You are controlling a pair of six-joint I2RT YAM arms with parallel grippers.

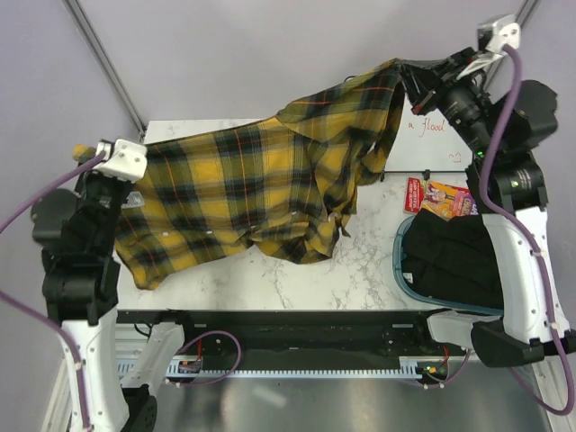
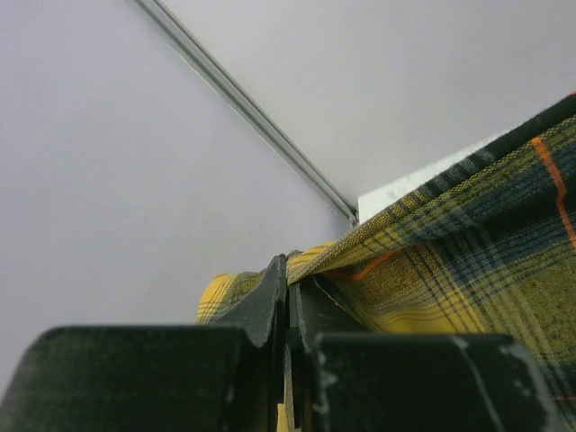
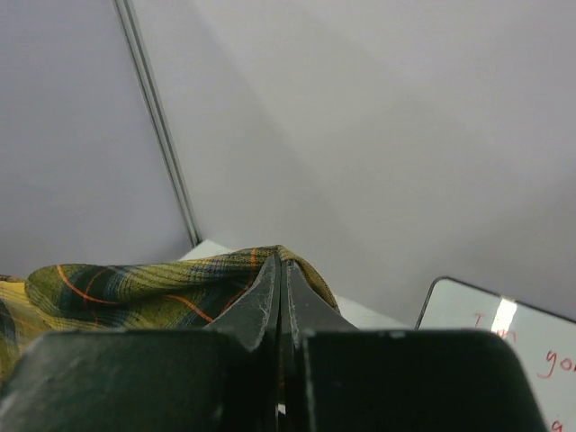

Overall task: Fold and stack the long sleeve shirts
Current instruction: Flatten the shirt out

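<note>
Even, soft light; blurred foregrounds.

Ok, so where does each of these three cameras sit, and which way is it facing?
Top external: above and behind the bases, looking down on the table and plaid shirt; both arms show.
Left wrist: on the left arm, looking along its shut jaws, which pinch the shirt, toward the wall.
Right wrist: on the right arm, likewise, with a whiteboard corner in view.
Shared: all three see the shirt.

- Left gripper (image 1: 90,153), raised over the table's (image 1: 378,261) left edge, clamps the shirt (image 1: 234,189).
- Right gripper (image 1: 407,79), high beyond the table's far-right corner, pinches the same shirt.
</note>
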